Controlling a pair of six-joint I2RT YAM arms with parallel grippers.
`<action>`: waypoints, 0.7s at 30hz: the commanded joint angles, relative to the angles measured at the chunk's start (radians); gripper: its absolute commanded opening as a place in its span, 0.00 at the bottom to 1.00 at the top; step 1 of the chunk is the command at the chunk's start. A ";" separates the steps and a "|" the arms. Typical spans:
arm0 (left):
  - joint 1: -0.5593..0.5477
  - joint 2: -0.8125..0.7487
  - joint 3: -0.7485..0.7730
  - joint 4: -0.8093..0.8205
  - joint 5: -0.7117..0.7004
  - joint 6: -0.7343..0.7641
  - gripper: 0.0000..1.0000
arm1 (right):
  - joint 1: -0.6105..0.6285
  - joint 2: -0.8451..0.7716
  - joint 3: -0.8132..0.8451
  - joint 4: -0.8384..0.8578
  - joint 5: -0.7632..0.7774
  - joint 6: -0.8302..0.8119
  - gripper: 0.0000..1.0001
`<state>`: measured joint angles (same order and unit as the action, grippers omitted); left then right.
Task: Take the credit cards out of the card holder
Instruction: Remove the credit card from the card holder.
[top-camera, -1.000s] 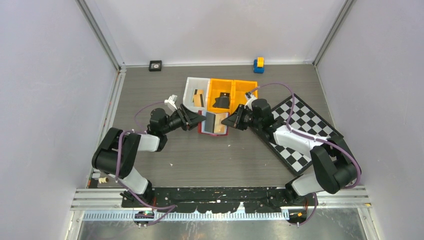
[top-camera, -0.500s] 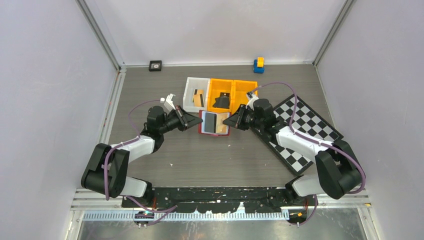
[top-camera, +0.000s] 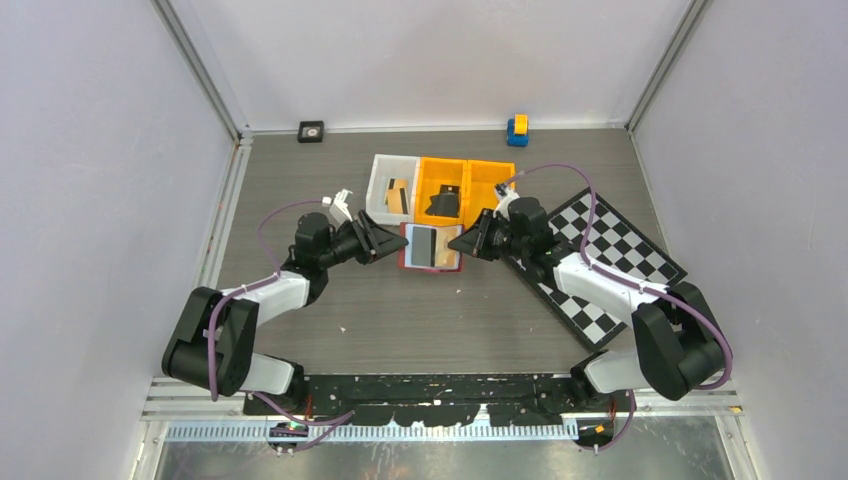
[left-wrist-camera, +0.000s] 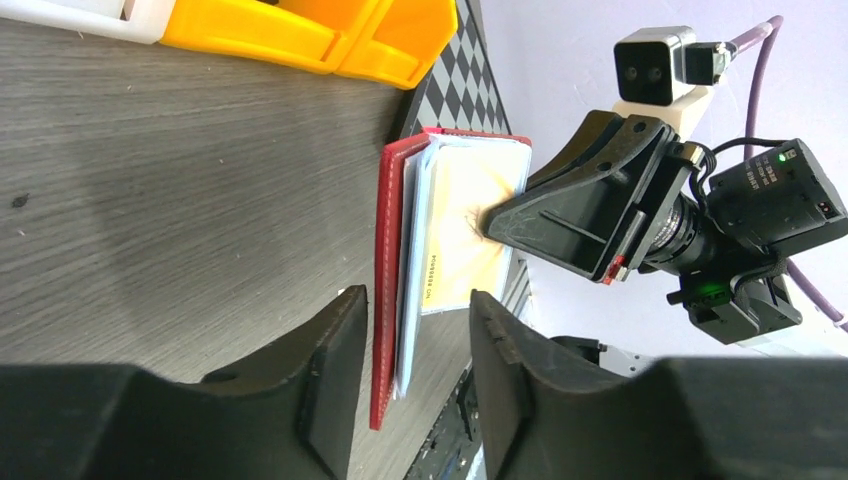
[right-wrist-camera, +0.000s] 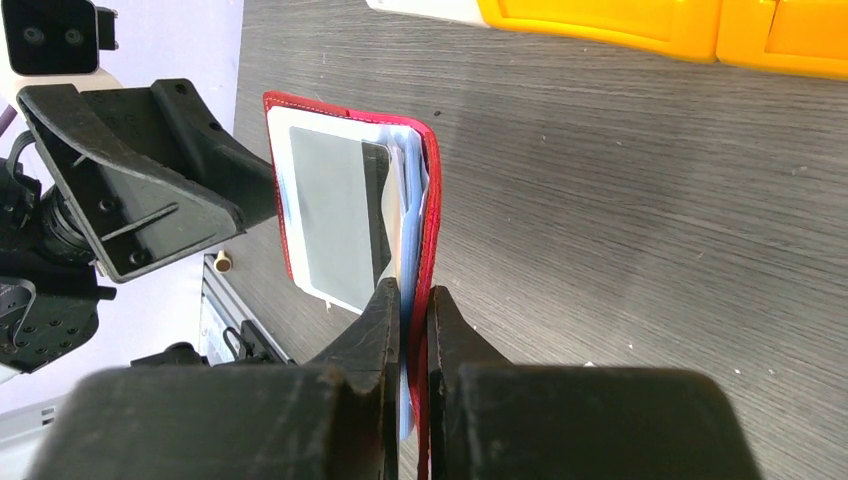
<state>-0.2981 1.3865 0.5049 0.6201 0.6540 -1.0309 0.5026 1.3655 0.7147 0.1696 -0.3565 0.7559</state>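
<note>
Right gripper (right-wrist-camera: 412, 290) pinches the open red holder (right-wrist-camera: 432, 220) at its near edge, jaws almost together on the cover and a bluish sleeve, as its own wrist view shows. Left gripper (left-wrist-camera: 418, 300) waits with jaws apart, the holder's other end reaching into the gap, with no contact visible.

The left wrist view shows a tan card (left-wrist-camera: 470, 220) inside a clear sleeve, with print along one edge. The right wrist view shows a dark grey face (right-wrist-camera: 335, 200) behind plastic instead.

From above, the holder is held at centre frame above the grey table (top-camera: 400, 310), directly between the two grippers. Its sleeves face up and its long axis runs left to right, gripper to gripper. That view alone takes in a second card (top-camera: 397, 195) in the white bin (top-camera: 375, 190) just above, beside two orange bins (top-camera: 440, 172). A chequered board (top-camera: 620, 235) lies at right under the right arm.
</note>
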 joint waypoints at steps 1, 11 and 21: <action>-0.015 -0.036 0.011 -0.007 0.013 0.037 0.46 | -0.003 -0.036 0.038 0.047 -0.023 -0.015 0.00; -0.038 -0.020 0.042 -0.082 -0.011 0.081 0.47 | -0.002 -0.027 0.034 0.080 -0.057 0.001 0.00; -0.071 0.032 0.071 -0.083 0.000 0.093 0.21 | -0.002 -0.013 0.037 0.080 -0.069 0.006 0.00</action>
<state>-0.3599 1.4101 0.5385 0.5278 0.6472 -0.9585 0.5018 1.3655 0.7147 0.1986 -0.4061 0.7589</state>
